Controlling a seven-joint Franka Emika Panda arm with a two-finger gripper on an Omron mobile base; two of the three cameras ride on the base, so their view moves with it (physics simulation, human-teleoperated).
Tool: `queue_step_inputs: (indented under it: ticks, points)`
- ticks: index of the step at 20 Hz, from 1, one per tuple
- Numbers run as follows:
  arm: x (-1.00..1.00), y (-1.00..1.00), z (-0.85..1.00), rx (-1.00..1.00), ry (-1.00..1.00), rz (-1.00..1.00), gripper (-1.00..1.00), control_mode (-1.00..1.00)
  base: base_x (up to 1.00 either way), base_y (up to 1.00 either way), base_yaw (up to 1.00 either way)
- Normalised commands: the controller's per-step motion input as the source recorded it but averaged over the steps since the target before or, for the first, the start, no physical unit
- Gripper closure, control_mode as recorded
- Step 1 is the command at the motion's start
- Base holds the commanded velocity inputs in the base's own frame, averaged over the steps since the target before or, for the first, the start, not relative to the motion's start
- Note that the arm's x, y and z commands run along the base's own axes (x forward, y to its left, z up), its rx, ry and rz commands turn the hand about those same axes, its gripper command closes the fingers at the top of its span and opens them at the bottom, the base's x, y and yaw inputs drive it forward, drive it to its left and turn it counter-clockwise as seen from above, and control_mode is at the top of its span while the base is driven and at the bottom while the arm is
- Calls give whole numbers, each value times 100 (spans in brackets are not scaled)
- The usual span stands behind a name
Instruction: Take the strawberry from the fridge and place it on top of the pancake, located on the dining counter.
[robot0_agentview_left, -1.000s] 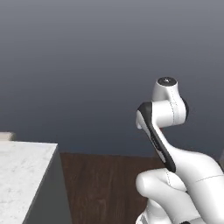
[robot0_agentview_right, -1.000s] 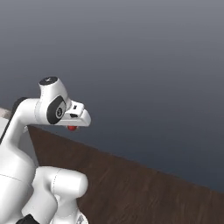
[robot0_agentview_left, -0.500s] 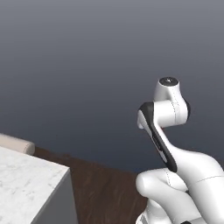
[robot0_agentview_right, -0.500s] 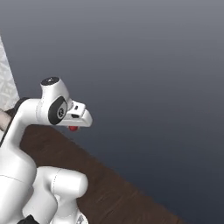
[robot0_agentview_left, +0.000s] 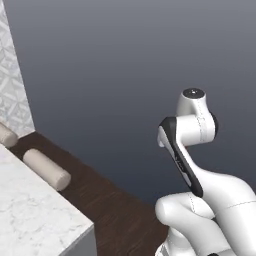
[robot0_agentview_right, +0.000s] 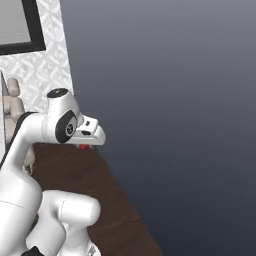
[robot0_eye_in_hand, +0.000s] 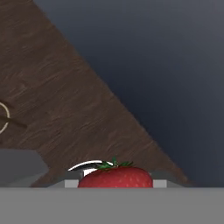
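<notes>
Left base view: swung since a second ago, white marble-patterned dining counter corner nearer, beige cushioned stools along its edge; right base view: gripper pinching tiny bright red strawberry; hand view: berry low, dark wood floor beyond, delivery pending.
</notes>
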Motion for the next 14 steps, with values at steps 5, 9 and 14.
queue_step_inputs:
  ticks: [5,9,14]
  points:
    - [0,0,0,0,0,0,100,100,100,-41,56]
    - [0,0,0,0,0,0,100,100,100,-47,57]
    - [0,0,0,0,0,0,100,100,100,-45,57]
